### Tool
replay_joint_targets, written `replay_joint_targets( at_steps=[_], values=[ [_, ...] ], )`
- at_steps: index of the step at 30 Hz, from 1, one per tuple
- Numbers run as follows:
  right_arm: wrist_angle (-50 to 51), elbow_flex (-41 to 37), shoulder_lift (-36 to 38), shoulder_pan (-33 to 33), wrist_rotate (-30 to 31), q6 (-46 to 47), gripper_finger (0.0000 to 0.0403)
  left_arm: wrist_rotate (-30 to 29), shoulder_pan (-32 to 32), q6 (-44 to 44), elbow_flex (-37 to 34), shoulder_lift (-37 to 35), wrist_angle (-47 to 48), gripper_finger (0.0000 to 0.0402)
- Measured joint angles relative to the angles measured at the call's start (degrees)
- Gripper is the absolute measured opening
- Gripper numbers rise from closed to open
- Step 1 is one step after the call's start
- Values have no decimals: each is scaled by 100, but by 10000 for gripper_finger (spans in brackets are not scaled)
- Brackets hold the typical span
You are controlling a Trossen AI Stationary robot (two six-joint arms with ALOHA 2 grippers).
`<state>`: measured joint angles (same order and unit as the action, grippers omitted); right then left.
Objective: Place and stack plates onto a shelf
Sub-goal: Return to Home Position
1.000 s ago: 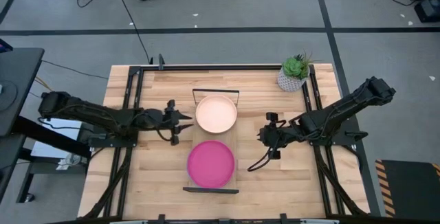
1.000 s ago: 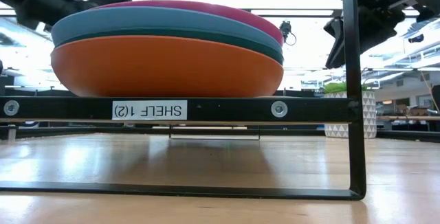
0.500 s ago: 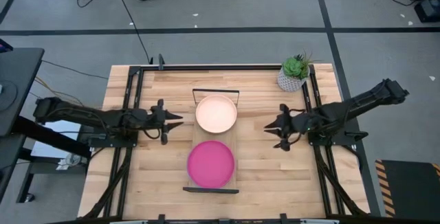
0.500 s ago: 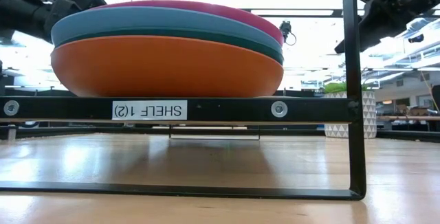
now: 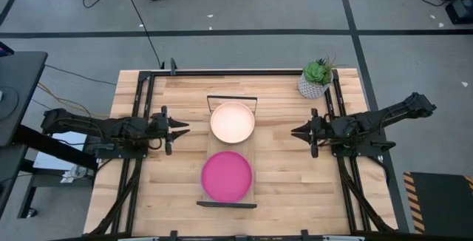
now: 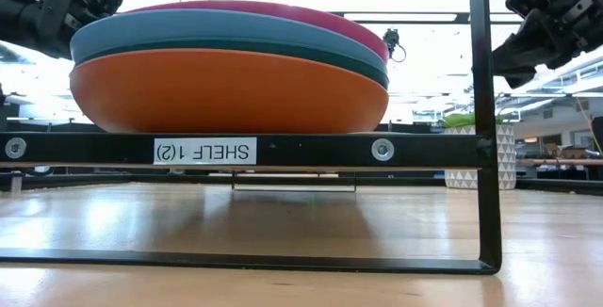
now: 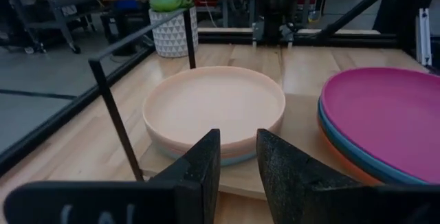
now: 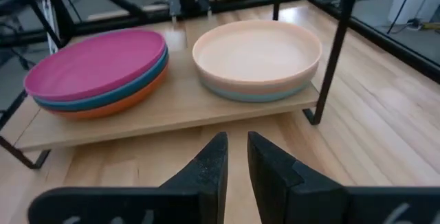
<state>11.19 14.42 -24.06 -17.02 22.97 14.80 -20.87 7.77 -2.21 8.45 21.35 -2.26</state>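
Note:
The shelf (image 5: 211, 146) stands mid-table and carries two plate stacks. The near stack has a magenta plate (image 5: 227, 175) on top, then light blue (image 6: 217, 32), dark teal and orange (image 6: 226, 90) at the bottom. The far stack is topped by a peach-cream plate (image 5: 233, 122), with a pale blue one (image 8: 258, 93) lowest. My left gripper (image 5: 185, 129) hovers left of the shelf, pointing at it, part open and holding nothing (image 7: 238, 138). My right gripper (image 5: 294, 131) hovers right of the shelf, shut and holding nothing (image 8: 237, 141).
A small potted plant (image 5: 316, 78) stands near the table's far right corner. Black wire frames (image 8: 335, 52) rise at the shelf's short ends. Bare slatted tabletop (image 5: 174, 174) lies on both sides of the shelf, bounded by black rails (image 5: 137, 108).
Both arms have drawn back from the shelf, the left gripper toward the table's left edge and the right gripper toward the right edge and slightly toward the far edge. The right gripper has levelled out. The plates have stayed where they were.

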Motion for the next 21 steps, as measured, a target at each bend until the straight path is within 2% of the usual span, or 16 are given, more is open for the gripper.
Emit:
replay_joint_targets(
  at_steps=[6,13,21],
  values=[
    [-398,-493,748,0,151,-91,62,-120,24,274,0,-551,515,102],
    [-641,-893,1436,0,553,-40,62,325,24,486,-17,-935,550,102],
    [-801,-1034,2244,-1,597,-425,62,600,24,443,-561,-1653,503,89]
  ],
)
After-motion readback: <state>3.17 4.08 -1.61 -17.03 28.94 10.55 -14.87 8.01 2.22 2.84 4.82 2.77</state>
